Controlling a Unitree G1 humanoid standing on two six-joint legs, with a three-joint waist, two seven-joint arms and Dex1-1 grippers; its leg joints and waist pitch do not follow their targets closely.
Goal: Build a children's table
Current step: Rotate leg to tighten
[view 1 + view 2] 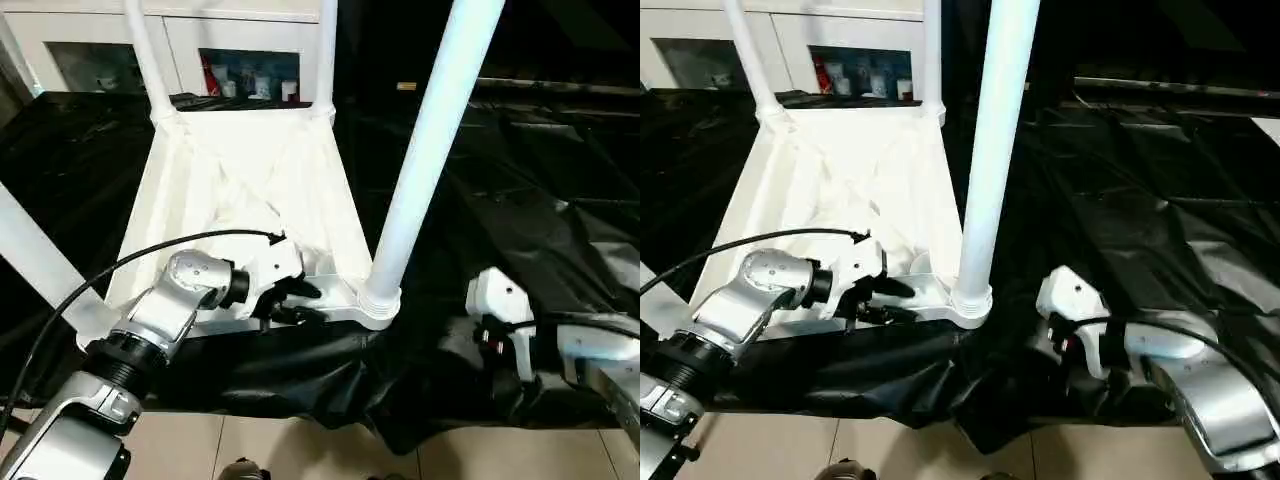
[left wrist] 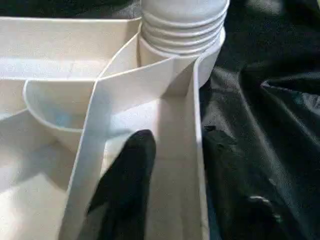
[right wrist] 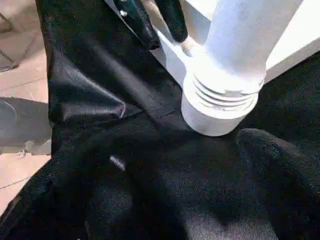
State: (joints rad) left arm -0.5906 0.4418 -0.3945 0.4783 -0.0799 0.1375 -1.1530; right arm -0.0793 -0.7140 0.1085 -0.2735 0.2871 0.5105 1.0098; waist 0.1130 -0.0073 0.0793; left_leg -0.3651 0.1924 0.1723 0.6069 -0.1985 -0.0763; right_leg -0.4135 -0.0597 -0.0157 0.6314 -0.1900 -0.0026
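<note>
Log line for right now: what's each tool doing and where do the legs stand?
left tool: straddling tabletop near rim, by socket | right tool: over black sheet, free | near-right leg: seated upright | far legs: upright

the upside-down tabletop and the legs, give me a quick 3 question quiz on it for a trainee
1. True or false: the tabletop lies with its ribbed underside up on the black sheet.
2. Multiple choice: the left gripper is at (a) the rim of the tabletop beside the near leg, (b) the top of a far leg, (c) the floor.
3. Short answer: what is the right gripper touching?

Key
1. True.
2. a: one black finger sits inside the rim channel, just by the ribbed base of the near leg.
3. Nothing of the table; it hangs over the black sheet beside the near leg's base, apart from it.
</note>
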